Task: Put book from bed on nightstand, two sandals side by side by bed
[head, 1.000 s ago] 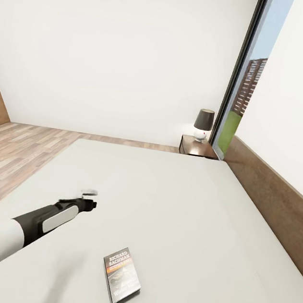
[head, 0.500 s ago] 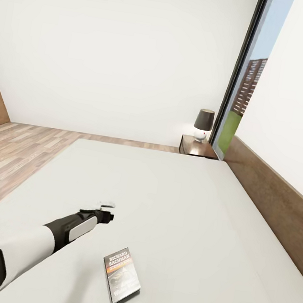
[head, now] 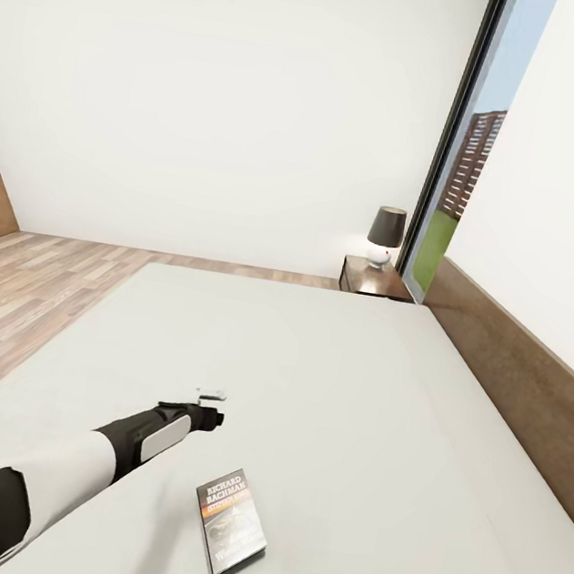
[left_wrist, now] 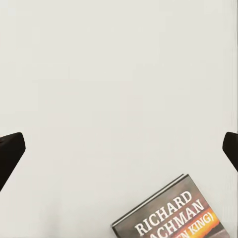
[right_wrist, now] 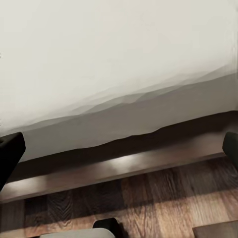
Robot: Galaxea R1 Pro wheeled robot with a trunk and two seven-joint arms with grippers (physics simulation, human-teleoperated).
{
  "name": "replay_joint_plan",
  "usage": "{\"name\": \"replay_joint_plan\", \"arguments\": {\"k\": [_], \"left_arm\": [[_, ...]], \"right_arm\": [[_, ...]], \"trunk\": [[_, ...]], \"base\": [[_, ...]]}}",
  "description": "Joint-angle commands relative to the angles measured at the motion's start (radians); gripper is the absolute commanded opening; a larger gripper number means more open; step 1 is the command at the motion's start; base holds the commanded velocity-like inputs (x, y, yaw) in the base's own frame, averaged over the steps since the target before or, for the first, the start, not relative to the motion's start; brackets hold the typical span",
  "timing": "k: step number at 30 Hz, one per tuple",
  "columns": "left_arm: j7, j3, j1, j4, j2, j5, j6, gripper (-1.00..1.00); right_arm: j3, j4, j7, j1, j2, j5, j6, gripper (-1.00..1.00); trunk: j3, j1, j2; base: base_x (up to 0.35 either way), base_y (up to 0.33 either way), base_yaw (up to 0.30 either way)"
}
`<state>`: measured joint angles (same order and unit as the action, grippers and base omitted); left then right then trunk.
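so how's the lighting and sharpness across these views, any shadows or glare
Head view: flat, even light, the lamp glowing on the nightstand, a faint shadow on the bed under the left arm, the book lettering soft. Left wrist view: book title crisp, mattress featureless. Right wrist view: a glossy highlight on the bed frame, dark shadow beneath the mattress edge.

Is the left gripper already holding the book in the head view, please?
No, the left gripper hovers apart from the book, which lies flat on the bed.
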<state>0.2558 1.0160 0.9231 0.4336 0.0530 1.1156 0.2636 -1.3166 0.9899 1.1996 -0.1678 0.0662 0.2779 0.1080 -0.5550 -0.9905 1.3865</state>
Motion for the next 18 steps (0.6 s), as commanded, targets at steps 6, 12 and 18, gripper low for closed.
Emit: {"name": "replay_joint_plan", "arguments": {"k": [6,12,18], "left_arm": [[-0.023,0.007,0.003,-0.002,-0.001,0.009,0.011,1.00],[-0.077,0.007,0.008,-0.004,-0.009,0.009,0.062,1.00],[-0.130,0.007,0.013,-0.003,-0.019,0.009,0.123,1.00]], "right_arm": [[-0.001,0.001,0.002,0.001,-0.002,0.010,0.010,1.00],[-0.002,0.001,0.002,0.001,-0.004,0.010,0.011,1.00],[-0.004,0.000,0.002,0.001,-0.006,0.010,0.011,1.00]], "trunk": [[-0.001,0.000,0.001],[-0.001,0.000,0.001],[-0.001,0.000,0.001]], "base": [[0.000,0.000,0.000],[0.000,0.000,0.000],[0.000,0.000,0.000]]}}
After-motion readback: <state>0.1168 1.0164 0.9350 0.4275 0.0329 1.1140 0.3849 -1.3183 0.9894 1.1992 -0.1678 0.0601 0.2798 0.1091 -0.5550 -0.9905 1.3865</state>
